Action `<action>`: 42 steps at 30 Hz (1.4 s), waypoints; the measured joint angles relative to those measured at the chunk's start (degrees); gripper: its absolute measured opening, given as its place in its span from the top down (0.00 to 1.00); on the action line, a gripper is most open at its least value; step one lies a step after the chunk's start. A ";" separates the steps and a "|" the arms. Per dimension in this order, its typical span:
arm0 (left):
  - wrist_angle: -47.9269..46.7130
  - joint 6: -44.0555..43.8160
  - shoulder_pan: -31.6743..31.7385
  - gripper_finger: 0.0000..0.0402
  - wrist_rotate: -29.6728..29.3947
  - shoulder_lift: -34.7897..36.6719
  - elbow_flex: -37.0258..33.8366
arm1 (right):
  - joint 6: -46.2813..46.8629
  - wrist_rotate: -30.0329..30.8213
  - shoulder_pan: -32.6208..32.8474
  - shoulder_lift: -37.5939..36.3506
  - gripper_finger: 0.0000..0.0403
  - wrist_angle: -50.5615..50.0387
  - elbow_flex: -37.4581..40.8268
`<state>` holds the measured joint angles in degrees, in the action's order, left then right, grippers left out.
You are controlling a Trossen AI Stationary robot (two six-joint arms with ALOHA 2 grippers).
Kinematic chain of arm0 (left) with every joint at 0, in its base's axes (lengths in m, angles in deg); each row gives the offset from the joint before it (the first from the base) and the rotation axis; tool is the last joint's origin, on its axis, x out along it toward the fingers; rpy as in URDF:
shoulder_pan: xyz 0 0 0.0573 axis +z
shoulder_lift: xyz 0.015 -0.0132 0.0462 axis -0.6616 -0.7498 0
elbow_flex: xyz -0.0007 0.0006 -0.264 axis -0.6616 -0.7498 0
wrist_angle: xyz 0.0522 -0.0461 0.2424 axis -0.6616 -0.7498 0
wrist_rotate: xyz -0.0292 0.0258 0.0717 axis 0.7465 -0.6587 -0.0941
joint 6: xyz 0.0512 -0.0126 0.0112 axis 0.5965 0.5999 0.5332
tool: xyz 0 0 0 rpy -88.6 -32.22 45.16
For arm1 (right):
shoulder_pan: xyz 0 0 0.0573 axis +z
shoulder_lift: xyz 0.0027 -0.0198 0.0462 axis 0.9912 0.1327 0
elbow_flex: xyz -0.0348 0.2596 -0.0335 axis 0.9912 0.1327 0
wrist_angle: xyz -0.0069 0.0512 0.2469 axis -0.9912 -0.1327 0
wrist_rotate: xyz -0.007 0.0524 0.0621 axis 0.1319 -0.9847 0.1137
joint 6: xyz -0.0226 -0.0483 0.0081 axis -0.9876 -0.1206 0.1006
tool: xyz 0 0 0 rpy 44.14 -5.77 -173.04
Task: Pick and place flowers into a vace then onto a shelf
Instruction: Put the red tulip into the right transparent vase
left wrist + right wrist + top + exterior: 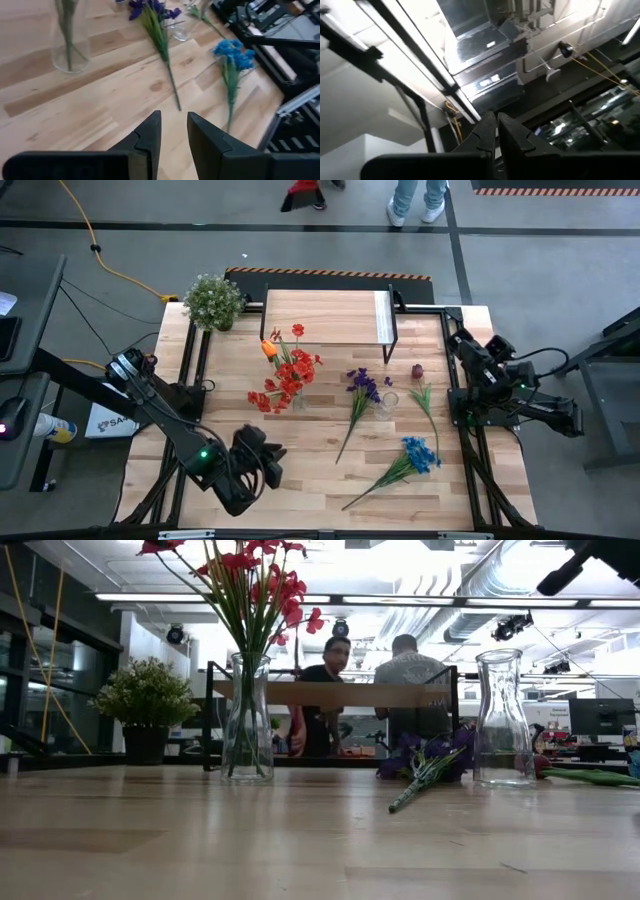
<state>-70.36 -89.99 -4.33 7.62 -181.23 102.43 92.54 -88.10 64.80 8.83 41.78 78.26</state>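
Note:
A clear glass vase point(297, 397) stands mid-table with red flower clusters point(290, 375) and an orange tulip point(269, 348) in it; in the low view this vase point(248, 725) is upright. A purple bunch point(362, 385), a dark red rosebud point(417, 370) and a blue bunch point(420, 452) lie flat on the table. A second, empty glass vase point(388, 402) stands between them. The wood-topped shelf point(330, 315) sits at the far edge. My left gripper point(174, 131) hovers open above the near-left table, pointing at the purple stem point(171, 87). My right gripper point(496, 120) is shut, raised off the right edge, pointing at the ceiling.
A bushy potted plant point(213, 300) stands at the far-left corner beside the shelf. Black frame rails run along both table sides point(462, 430). Bare wood lies in front of my left gripper point(115, 100). Two people point(400, 665) are behind the far edge.

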 joint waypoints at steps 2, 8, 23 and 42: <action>1.96 1.27 0.00 0.68 0.00 0.00 0.00 | 0.00 -1.03 0.01 0.00 0.97 1.11 0.00; 6.67 4.23 0.00 0.68 -0.06 0.00 0.00 | 3.00 -3.33 0.01 0.00 0.97 2.79 0.00; 8.44 4.71 0.00 0.68 3.47 -0.02 -0.02 | 4.10 -12.34 0.00 0.00 0.97 -4.04 -5.08; 3.86 4.71 -0.02 0.68 11.84 -0.04 -0.02 | 1.88 -16.19 -0.01 0.07 0.97 -21.80 -15.26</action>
<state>-66.50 -85.27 -4.36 19.46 -181.27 102.41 94.42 -104.29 64.79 8.89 19.98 63.00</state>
